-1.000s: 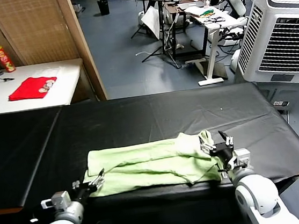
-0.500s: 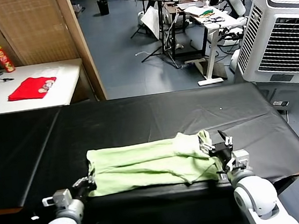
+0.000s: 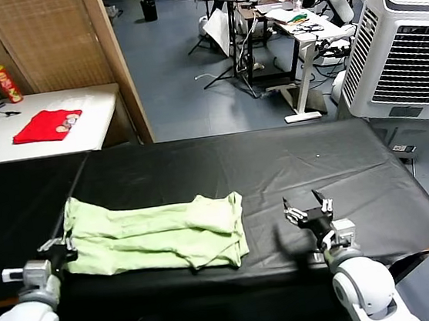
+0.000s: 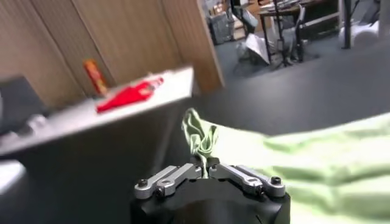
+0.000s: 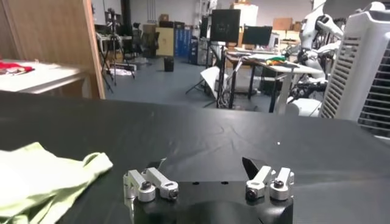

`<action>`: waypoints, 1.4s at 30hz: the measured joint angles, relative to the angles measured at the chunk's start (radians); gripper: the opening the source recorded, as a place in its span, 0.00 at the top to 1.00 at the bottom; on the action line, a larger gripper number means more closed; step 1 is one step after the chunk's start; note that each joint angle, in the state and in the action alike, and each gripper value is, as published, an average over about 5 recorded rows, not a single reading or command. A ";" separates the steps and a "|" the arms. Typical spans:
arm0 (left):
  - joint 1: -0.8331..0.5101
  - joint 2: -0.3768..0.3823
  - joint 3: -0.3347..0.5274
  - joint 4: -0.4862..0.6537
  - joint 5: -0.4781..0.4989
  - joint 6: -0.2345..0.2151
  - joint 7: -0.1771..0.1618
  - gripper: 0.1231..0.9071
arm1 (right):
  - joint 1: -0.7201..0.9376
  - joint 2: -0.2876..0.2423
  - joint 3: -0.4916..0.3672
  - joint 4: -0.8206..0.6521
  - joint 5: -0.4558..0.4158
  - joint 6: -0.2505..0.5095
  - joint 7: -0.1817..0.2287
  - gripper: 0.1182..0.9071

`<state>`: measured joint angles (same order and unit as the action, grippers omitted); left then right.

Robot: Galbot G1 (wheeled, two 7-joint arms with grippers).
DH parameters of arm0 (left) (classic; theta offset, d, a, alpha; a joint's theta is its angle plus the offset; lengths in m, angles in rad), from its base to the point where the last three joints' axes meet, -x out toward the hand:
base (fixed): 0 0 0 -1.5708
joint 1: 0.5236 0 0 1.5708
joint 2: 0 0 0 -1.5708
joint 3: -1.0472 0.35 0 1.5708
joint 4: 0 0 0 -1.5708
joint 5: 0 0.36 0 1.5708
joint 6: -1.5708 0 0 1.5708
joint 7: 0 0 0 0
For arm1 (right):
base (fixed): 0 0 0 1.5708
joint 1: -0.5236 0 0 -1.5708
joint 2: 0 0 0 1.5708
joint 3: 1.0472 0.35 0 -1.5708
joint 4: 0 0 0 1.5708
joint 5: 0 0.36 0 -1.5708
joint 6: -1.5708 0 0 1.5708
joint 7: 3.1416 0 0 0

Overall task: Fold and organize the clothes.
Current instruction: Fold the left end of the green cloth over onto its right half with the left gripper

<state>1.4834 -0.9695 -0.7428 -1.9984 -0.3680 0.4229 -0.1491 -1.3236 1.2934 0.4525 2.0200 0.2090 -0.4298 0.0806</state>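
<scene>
Wooden partition, grey floor, desks

Wide open black tabletop along the far edge and toward the right edge, nothing standing there. The folded green shirt lies flat across the left-centre near the front edge. Right end effector sits at the front edge, bare cloth between it and the shirt.

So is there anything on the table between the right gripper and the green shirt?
Nothing visible. Only bare black table lies between the open right gripper and the shirt. The left gripper is shut on the shirt's left end.
</scene>
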 joint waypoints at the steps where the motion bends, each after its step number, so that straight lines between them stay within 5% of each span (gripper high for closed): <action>1: -0.001 -0.008 0.010 -0.020 -0.017 0.016 -0.008 0.97 | -0.004 0.003 0.001 0.000 -0.005 0.001 -0.001 0.14; 8: -0.042 -0.135 0.180 -0.156 -0.205 0.130 -0.108 0.97 | -0.027 0.020 0.006 0.000 -0.041 0.012 -0.003 0.14; 15: -0.122 -0.283 0.384 -0.183 -0.316 0.147 -0.164 0.97 | -0.040 0.040 0.003 -0.003 -0.063 0.021 -0.007 0.14; 33: -0.197 -0.476 0.509 -0.112 -0.300 0.128 -0.176 0.97 | -0.036 0.062 -0.021 -0.023 -0.101 0.027 -0.015 0.14; 40: -0.198 -0.524 0.514 -0.080 -0.255 0.102 -0.157 0.95 | -0.029 0.062 -0.046 -0.027 -0.101 0.057 -0.068 0.14; 42: -0.199 -0.539 0.516 -0.069 -0.254 0.097 -0.153 0.87 | -0.025 0.056 -0.054 -0.027 -0.097 0.066 -0.085 0.14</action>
<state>1.2844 -1.5086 -0.2265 -2.0669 -0.6218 0.5198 -0.3026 -1.3482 1.3495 0.3983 1.9934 0.1124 -0.3643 -0.0042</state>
